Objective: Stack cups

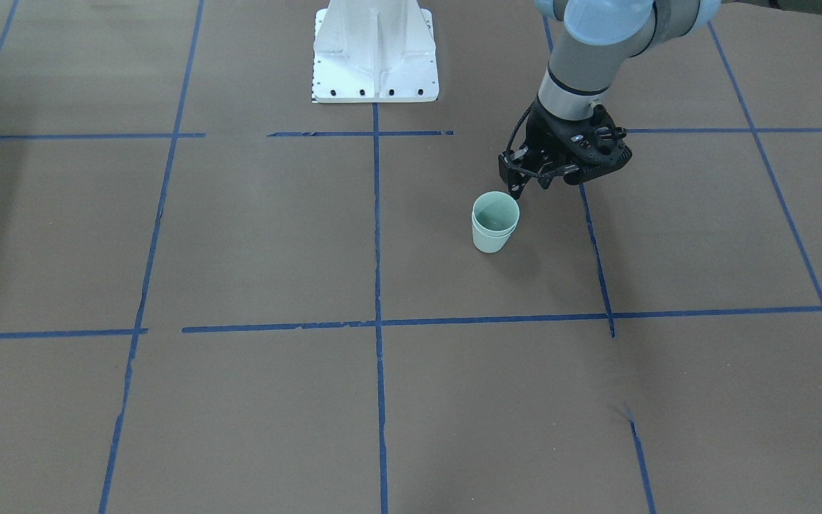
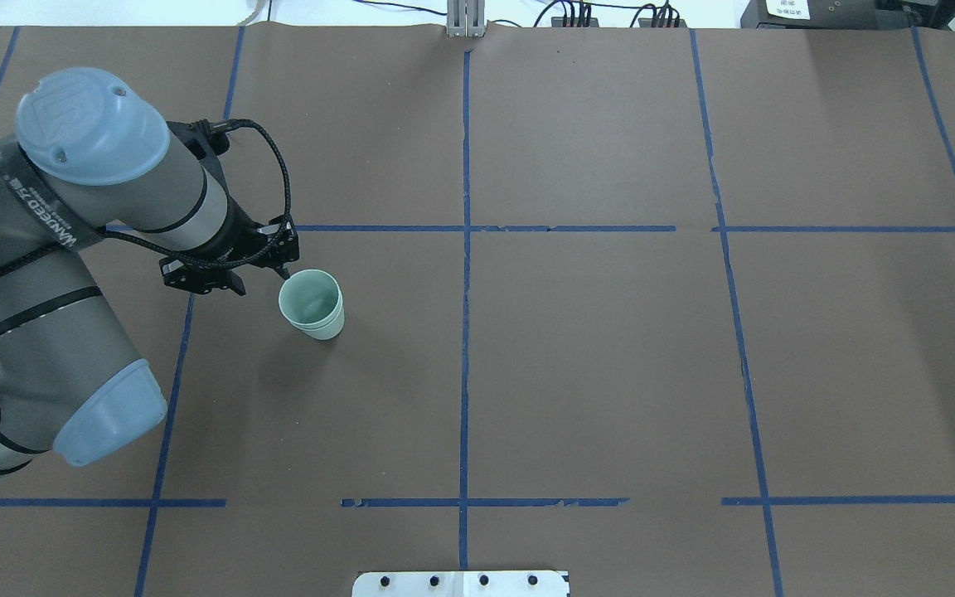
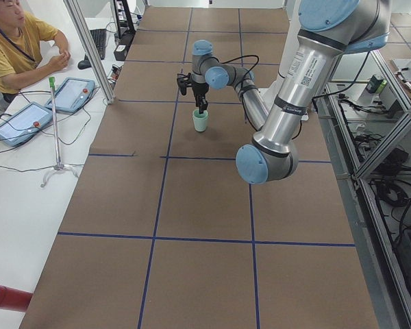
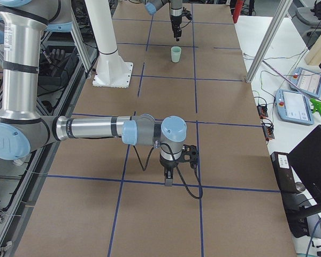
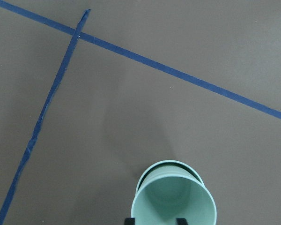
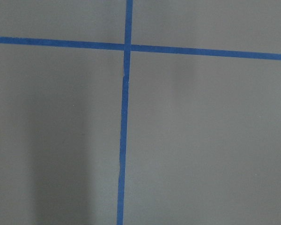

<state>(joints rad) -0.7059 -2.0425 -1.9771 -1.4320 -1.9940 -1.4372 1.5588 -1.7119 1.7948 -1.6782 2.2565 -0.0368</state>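
The two cups (image 1: 495, 223) stand upright on the desk (image 1: 254, 235). One sits down inside the other, and I can see both rims, one just under the other. They are on my left side, close to a blue tape line (image 1: 596, 257).

My left fingers (image 1: 516, 178) hang just beside the top rim, on the side nearer my base. In my left wrist view the tips are spread apart and pinch nothing.

I think the stacking is done and the job now is to get away clean. I should go straight up first, not sideways. The cups look light, and a bump on the rim could tip them over.

My right fingers (image 4: 168, 181) hang high over the desk, far from the cups. I cannot tell if they are spread or pressed together.

The desk has brown paper with blue tape squares. A white stand (image 1: 375, 53) sits on it. A person in a yellow shirt (image 3: 14, 41) sits at a table at the side.
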